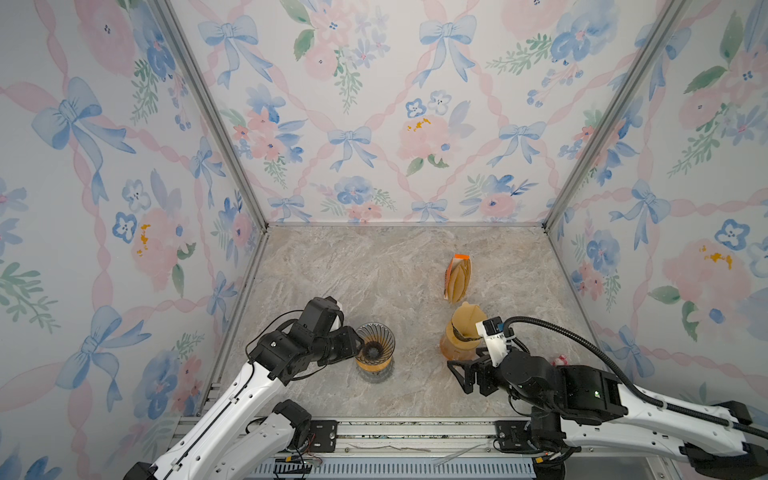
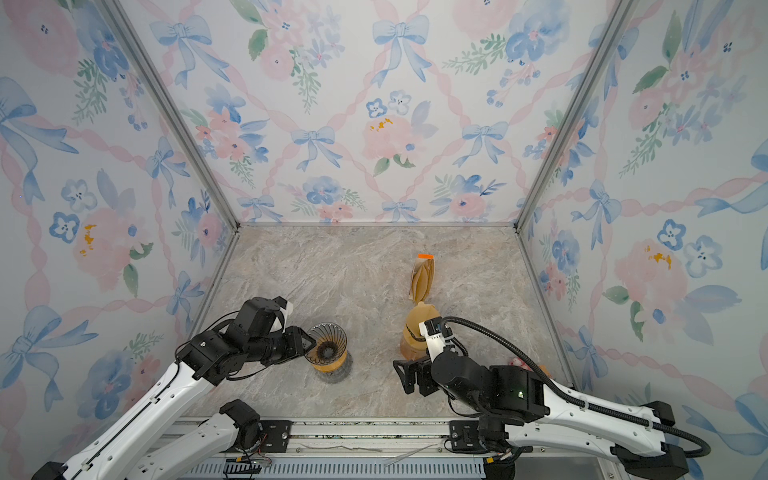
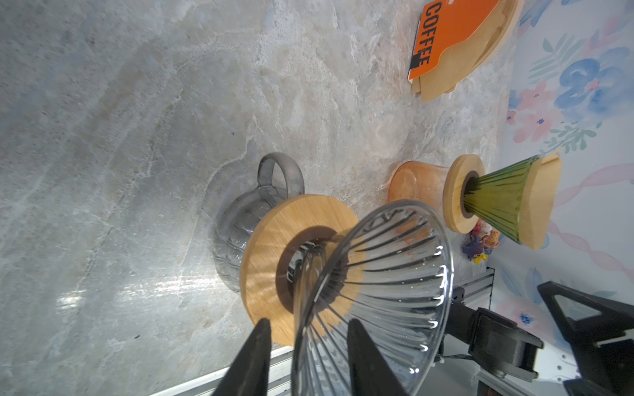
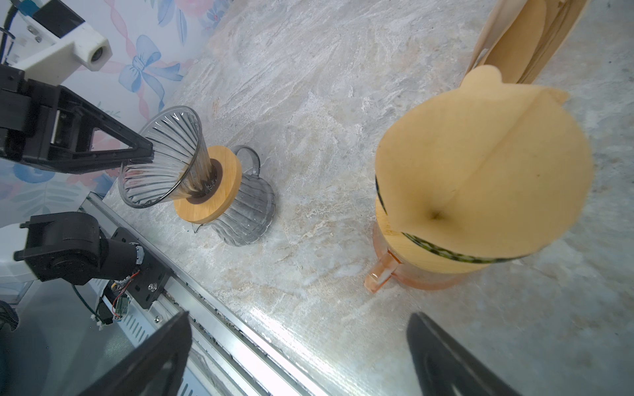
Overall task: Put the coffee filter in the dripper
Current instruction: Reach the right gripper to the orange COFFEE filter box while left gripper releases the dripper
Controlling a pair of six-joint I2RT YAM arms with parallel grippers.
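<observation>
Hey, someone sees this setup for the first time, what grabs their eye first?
The tan paper filter sits in the green dripper atop the orange carafe on the right of the tabletop, the open right claw just short of it. On the left, the left claw straddles the rim of the empty clear glass dripper. Farther back is an orange-labelled filter pack.

The dripper (image 3: pixel 377 274) is clear glass, shiny, with ribs down its sides. It has a smooth, pale wooden ring (image 3: pixel 271 247). The jug (image 3: pixel 236 226) under it is grey see-through glass with bumpy sides. The coffee filter (image 4: pixel 480 164) is tan paper, dull and soft-looking. The table (image 3: pixel 137 137) looks like stone, smooth and a bit shiny. The rail (image 4: pixel 233 339) is shiny metal.
</observation>
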